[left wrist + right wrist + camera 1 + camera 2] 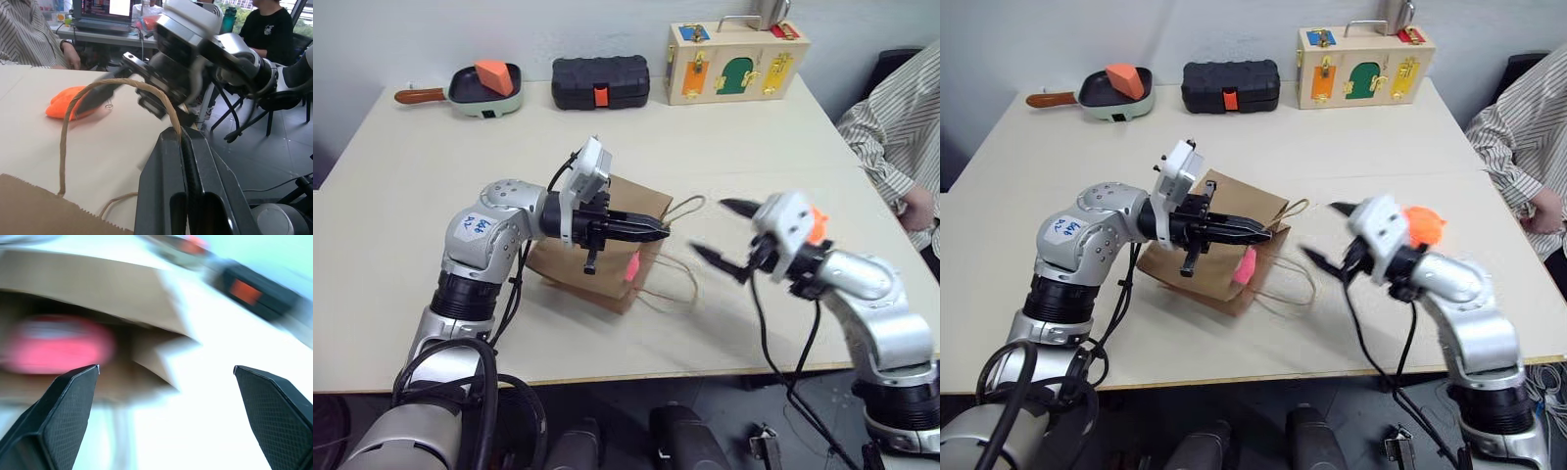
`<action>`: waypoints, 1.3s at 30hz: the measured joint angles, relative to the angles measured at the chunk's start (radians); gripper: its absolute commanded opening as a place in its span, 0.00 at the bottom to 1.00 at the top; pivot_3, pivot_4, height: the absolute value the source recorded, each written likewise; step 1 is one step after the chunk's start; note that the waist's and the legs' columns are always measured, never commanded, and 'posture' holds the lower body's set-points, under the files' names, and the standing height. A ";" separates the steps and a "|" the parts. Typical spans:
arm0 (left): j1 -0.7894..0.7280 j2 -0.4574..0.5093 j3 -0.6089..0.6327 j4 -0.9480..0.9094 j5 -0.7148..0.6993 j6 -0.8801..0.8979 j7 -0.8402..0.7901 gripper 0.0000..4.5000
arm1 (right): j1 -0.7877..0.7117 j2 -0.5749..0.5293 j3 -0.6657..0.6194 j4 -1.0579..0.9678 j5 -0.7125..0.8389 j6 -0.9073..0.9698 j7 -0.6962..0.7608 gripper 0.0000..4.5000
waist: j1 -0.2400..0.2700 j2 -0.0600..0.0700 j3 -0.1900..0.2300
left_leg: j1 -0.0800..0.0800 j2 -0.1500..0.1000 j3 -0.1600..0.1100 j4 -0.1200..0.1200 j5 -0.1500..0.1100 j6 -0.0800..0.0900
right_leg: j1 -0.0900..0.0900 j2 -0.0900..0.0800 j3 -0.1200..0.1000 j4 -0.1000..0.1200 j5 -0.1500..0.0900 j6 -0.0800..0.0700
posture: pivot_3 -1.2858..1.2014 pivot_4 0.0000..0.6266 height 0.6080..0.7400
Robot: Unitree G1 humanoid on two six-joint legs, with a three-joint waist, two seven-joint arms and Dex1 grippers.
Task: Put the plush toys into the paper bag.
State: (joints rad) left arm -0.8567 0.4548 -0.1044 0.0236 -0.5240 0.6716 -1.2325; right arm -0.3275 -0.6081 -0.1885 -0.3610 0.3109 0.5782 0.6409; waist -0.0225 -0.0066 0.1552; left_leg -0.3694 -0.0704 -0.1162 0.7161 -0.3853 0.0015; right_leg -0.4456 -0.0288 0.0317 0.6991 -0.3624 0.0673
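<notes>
Pinching a twine handle to keep the paper bag (1219, 257) mouth open, the left gripper (1263, 233) exposes the pink plush (1246, 266) inside (orange plush (1422, 225) waits on the bench beyond the released right gripper (1324, 235)).

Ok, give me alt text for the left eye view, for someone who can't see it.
The left gripper pinches a twine handle of the paper bag lying on the table, a pink plush toy showing at its mouth. The right gripper hangs open beside it, an orange plush toy behind.
</notes>
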 measured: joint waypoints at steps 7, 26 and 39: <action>0.002 -0.001 0.008 -0.012 -0.004 0.004 0.012 0.00 | -0.007 -0.028 -0.049 0.148 -0.126 0.058 -0.208 1.00 | -0.005 0.000 0.000 | 0.000 0.000 0.001 -0.001 0.000 0.000 | 0.000 0.000 0.001 0.001 0.000 0.000 | 0.52 0.24 1.00; 0.024 0.025 0.006 -0.016 -0.005 -0.003 0.000 0.00 | -0.123 0.042 -0.038 0.482 -0.166 0.050 -0.324 0.65 | -0.009 0.000 0.000 | 0.001 0.000 0.003 0.000 0.000 0.000 | -0.001 0.000 0.002 0.006 0.000 0.000 | 0.52 0.24 1.00; 0.023 0.041 0.012 -0.015 -0.010 0.004 0.001 0.00 | 0.053 0.002 -0.083 0.227 0.062 -0.066 -0.001 0.05 | -0.007 0.001 0.000 | 0.000 0.001 0.002 -0.001 0.000 0.000 | -0.001 0.001 0.002 0.006 0.000 0.000 | 0.52 0.24 1.00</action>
State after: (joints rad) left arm -0.8341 0.4960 -0.0924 0.0083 -0.5341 0.6758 -1.2310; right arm -0.2744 -0.6062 -0.2715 -0.1342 0.3731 0.5126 0.6401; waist -0.0292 -0.0053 0.1557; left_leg -0.3691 -0.0698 -0.1137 0.7153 -0.3852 0.0017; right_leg -0.4462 -0.0278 0.0337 0.7053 -0.3624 0.0673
